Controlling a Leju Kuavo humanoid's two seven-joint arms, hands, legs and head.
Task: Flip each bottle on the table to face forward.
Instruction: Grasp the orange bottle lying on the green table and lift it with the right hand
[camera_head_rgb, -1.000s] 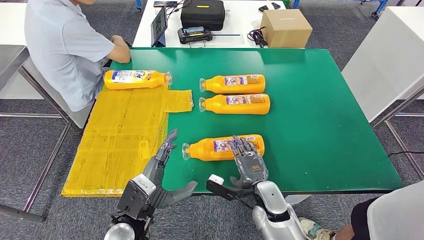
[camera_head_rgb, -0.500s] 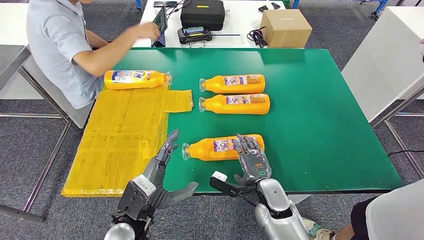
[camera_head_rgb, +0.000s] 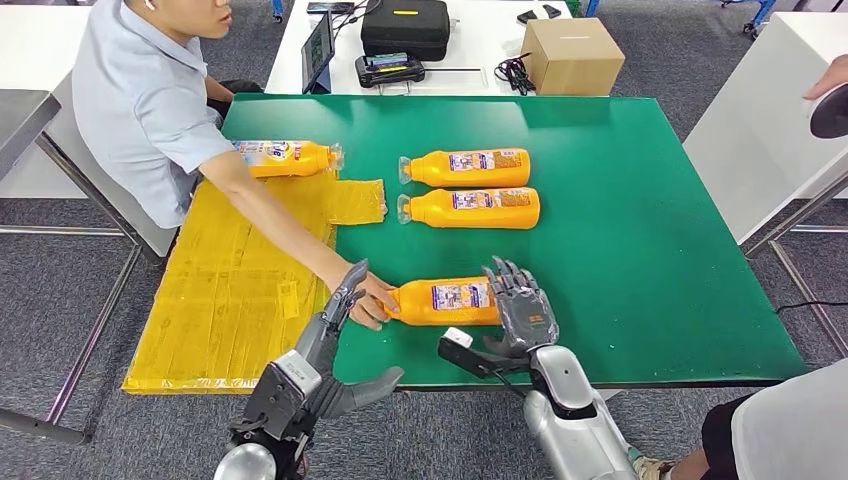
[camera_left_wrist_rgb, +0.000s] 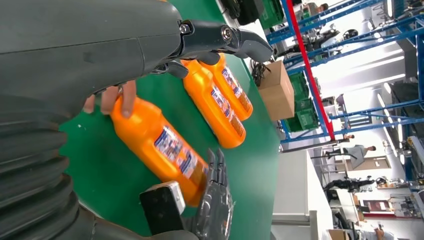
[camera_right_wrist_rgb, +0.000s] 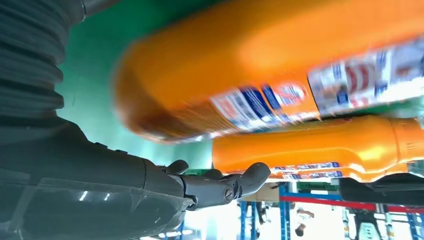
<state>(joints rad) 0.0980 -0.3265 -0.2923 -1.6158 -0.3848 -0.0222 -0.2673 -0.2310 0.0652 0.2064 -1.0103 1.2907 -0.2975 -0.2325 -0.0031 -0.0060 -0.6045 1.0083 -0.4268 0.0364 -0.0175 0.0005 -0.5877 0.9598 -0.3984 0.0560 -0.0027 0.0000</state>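
A green table (camera_head_rgb: 640, 200) stood on grey carpet, with a white table (camera_head_rgb: 480, 40) behind it and a yellow sheet (camera_head_rgb: 240, 270) draped over its left edge.

We saw the right hand (camera_head_rgb: 520, 310) laid palm-down at the base end of the nearest bottle (camera_head_rgb: 450, 300), fingers spread and fanned over the table there; whether it actually gripped the bottle we could not tell. The left hand (camera_head_rgb: 335, 305) was raised on edge beside the bottle's neck end, fingers extended and holding nothing, its thumb jutting out near the table's front edge. Between that hand and the bottle, a person's hand (camera_head_rgb: 372, 300) clasped the neck end of the same bottle, the arm reaching across the yellow sheet.

The left wrist view added what the head view hid: the person's fingertips (camera_left_wrist_rgb: 122, 97) curled over the bottle's shoulder, and the right hand's dark fingers (camera_left_wrist_rgb: 217, 200) resting at the bottle's far end. The right wrist view, partly blurred, showed the nearest bottle's labelled side close above the fingers (camera_right_wrist_rgb: 225, 185), with a second bottle beyond.

We counted four orange bottles, all lying on their sides: the nearest one, two lying parallel mid-table (camera_head_rgb: 465, 168) (camera_head_rgb: 470, 208), and one at the left (camera_head_rgb: 290, 158) at the yellow sheet's far end. One cardboard box (camera_head_rgb: 572, 55) and one black case (camera_head_rgb: 405, 28) sat on the white table.
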